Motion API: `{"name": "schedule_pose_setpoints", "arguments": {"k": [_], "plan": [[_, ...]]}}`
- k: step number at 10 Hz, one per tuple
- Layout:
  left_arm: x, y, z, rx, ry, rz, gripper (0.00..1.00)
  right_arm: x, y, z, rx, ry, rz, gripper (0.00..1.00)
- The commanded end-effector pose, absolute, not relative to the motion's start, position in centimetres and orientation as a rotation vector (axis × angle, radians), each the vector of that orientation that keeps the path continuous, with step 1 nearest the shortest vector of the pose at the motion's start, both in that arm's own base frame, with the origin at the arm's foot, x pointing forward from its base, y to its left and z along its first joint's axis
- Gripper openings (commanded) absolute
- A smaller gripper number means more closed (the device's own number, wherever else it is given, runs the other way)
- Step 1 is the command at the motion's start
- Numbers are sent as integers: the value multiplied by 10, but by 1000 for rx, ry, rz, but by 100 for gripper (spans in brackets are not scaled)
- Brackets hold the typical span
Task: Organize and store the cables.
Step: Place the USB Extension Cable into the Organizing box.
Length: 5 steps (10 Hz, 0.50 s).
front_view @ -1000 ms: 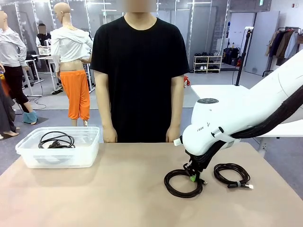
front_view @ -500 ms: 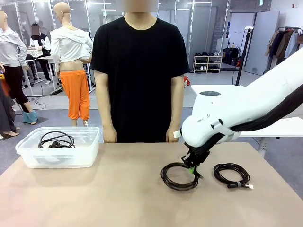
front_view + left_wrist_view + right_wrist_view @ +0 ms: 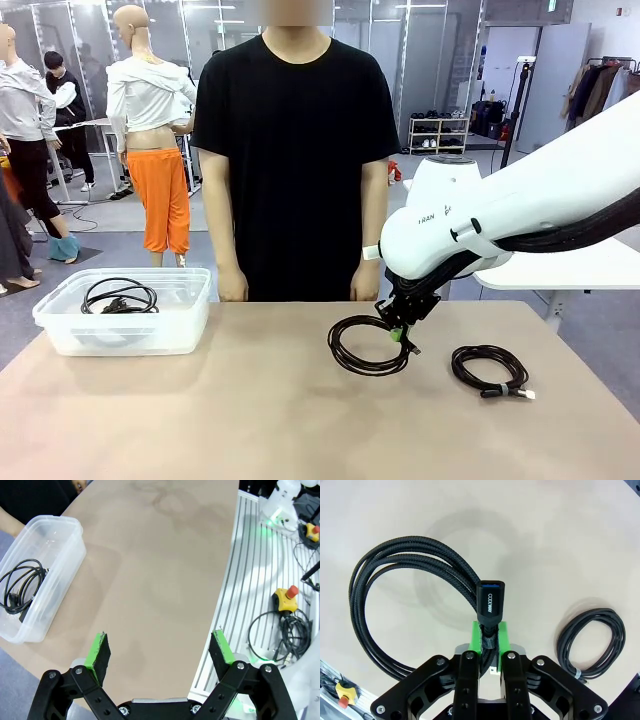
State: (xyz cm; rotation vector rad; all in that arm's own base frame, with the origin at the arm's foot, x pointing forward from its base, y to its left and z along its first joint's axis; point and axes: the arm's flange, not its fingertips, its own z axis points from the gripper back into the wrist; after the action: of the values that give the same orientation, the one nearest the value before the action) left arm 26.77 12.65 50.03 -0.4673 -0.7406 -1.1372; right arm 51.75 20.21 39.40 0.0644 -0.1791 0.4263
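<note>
My right gripper (image 3: 402,326) (image 3: 489,639) is shut on a coiled black braided cable (image 3: 362,346) (image 3: 400,600) and holds it a little above the table, right of centre. The plug end (image 3: 491,600) sticks up between the green pads. A second black coil (image 3: 489,369) (image 3: 592,641) lies flat on the table to the right. A third coil (image 3: 119,297) (image 3: 20,589) rests inside the clear plastic bin (image 3: 60,330) (image 3: 59,555) at the far left. My left gripper (image 3: 160,654) hangs open high over the table's near edge, holding nothing.
A person in a black shirt (image 3: 295,150) stands at the far edge, hands (image 3: 232,286) down by the table rim. Bare tan tabletop (image 3: 220,410) stretches between the bin and the held coil. Off the table, the left wrist view shows a slatted base (image 3: 250,600) with loose wires.
The right gripper has risen and shifted left and away from me, lifting the braided coil off the table. The other coils have not moved.
</note>
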Motion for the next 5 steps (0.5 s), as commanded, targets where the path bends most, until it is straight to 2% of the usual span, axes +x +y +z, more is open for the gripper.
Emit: {"name": "schedule_pose_setpoints", "arguments": {"k": [1, 4, 5], "plan": [[267, 124, 503, -464, -751, -1130, 100, 518, 202, 394, 64, -180, 425, 2], [267, 124, 503, -464, -751, -1130, 100, 518, 202, 394, 64, -180, 425, 2], [267, 124, 503, -464, -751, -1130, 100, 518, 202, 394, 64, -179, 426, 15]]}}
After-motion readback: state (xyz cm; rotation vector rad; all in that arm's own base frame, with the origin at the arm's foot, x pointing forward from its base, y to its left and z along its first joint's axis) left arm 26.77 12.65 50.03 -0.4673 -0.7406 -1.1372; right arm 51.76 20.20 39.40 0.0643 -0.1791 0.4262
